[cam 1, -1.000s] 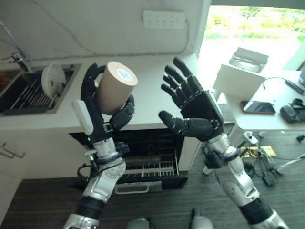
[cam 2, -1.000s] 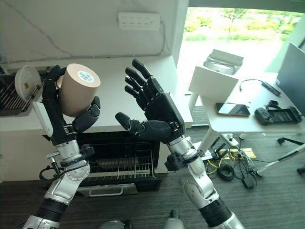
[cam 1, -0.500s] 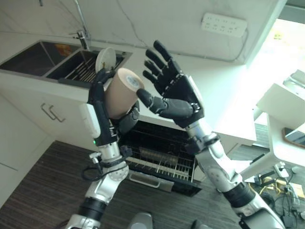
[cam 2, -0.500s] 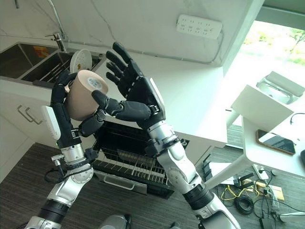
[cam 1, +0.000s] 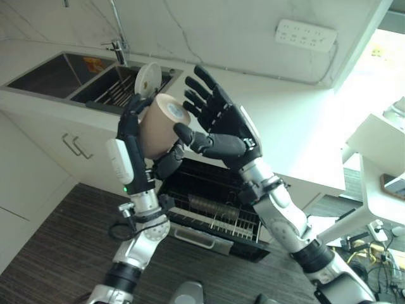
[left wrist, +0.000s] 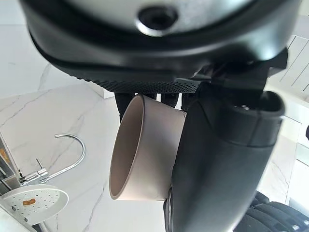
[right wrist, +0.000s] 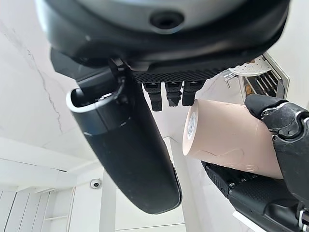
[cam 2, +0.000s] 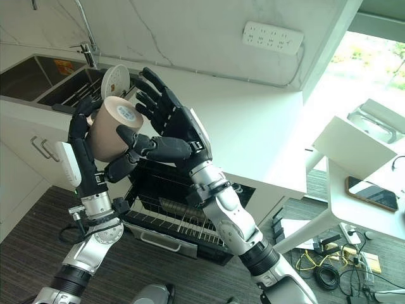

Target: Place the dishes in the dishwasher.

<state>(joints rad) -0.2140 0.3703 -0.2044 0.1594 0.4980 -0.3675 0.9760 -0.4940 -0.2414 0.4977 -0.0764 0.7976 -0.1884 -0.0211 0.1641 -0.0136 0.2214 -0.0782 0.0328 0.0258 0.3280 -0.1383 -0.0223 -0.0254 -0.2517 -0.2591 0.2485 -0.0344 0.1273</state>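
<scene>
My left hand (cam 1: 134,142) is raised in front of me, its fingers and thumb curled round a beige cup (cam 1: 159,123) held upside down, base with a round sticker facing up. The same cup (left wrist: 145,150) shows close in the left wrist view and the cup (right wrist: 227,137) in the right wrist view. My right hand (cam 1: 221,126) is open beside the cup's base, fingers spread, its thumb reaching close to the cup's side; touching or not, I cannot tell. Below, the dishwasher (cam 1: 221,212) stands open with its wire rack (cam 2: 183,218) pulled out.
A white plate (cam 1: 147,79) stands upright in the sink rack (cam 1: 120,92) at the back left, near a tap (cam 1: 117,47). The white countertop (cam 1: 285,126) runs behind the hands. A white desk (cam 2: 367,183) with a phone is on the right.
My right hand has moved left and closer to the cup's base. The camera view shifted slightly; the left hand keeps its hold on the cup.
</scene>
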